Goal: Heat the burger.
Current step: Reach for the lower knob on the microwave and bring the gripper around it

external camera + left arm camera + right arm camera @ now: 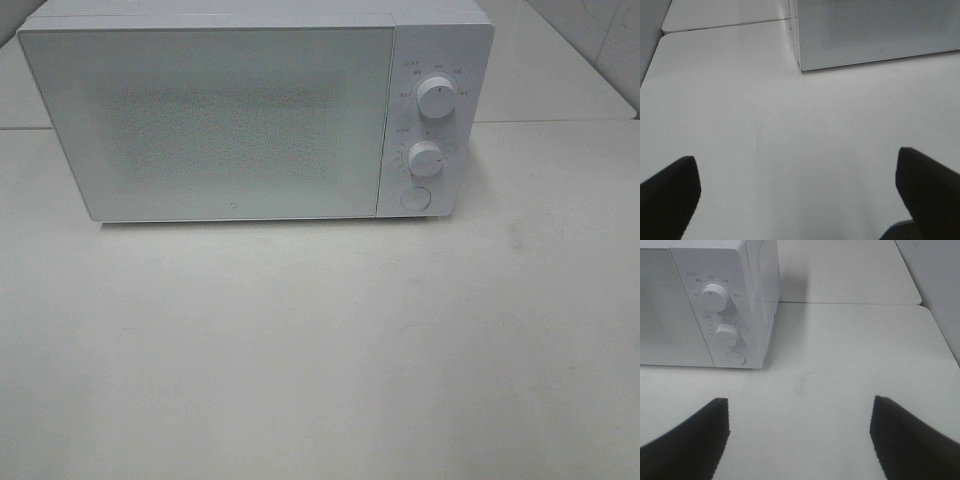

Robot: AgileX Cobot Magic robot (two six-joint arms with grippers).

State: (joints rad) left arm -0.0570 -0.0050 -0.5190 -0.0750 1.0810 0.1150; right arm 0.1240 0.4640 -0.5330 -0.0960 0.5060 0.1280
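Burger hidden; 1 microwave [210, 110] upper frame, 2 knobs [436, 97], 1 button [413, 199]; left gripper [796, 160], right gripper [800, 404] both wide, empty.

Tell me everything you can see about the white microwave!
The microwave is a white box, plastic by its look, standing upright on the pale table, touching nothing else. Its wide door, speckled with tiny dots, is shut, so the inside is hidden. On the right panel an upper knob sits above a lower knob, both round and white, with a round button below.
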